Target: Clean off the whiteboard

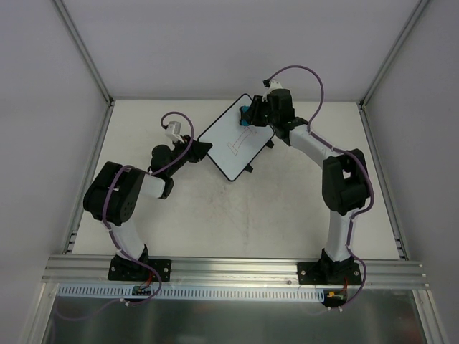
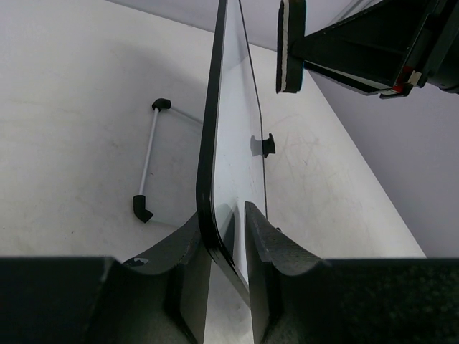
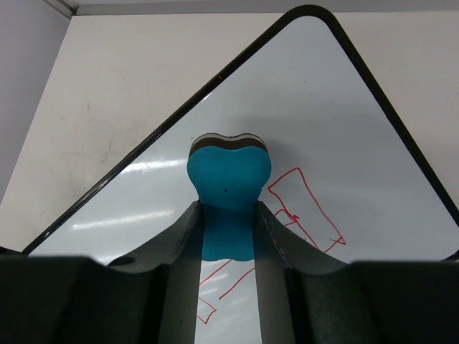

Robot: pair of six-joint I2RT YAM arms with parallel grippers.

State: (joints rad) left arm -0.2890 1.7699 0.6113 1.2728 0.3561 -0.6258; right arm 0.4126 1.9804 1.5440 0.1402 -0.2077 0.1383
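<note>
- White and black-rimmed, the whiteboard [image 1: 235, 145] sits turned diamond-wise on the table [image 1: 287, 215], at the far middle between the two arms.
- A faint red I-shaped drawing [image 1: 240, 143] marks its face. In the right wrist view the red lines [image 3: 305, 208] show as open outlines just right of the fingers.
- Left pincer [image 1: 199, 150] is at the board's left corner. Seen from its own wrist, the left pincer [image 2: 224, 222] has its two fingers pressed against opposite faces of the whiteboard [image 2: 240, 143], clamped on the rim with only the board's thickness between them.
- Right pincer [image 1: 251, 115] hangs over the board's far corner. From its wrist, the right pincer [image 3: 228, 215] is closed tight on the narrow waist of a blue bone-shaped eraser [image 3: 229, 179], whose rounded far end sticks out past the fingertips over the whiteboard [image 3: 323, 129].
- In the left wrist view the eraser [image 2: 290, 43] shows edge-on with its pale pad facing the board, and a gap is visible between pad and board face.
- A small black foot [image 2: 267, 145] juts from the board's edge, and a thin pale rod with black ends [image 2: 147, 161] lies on the table [image 2: 72, 107] on the board's other side.
- Whether the board lies flat or is tipped up, I cannot tell.
</note>
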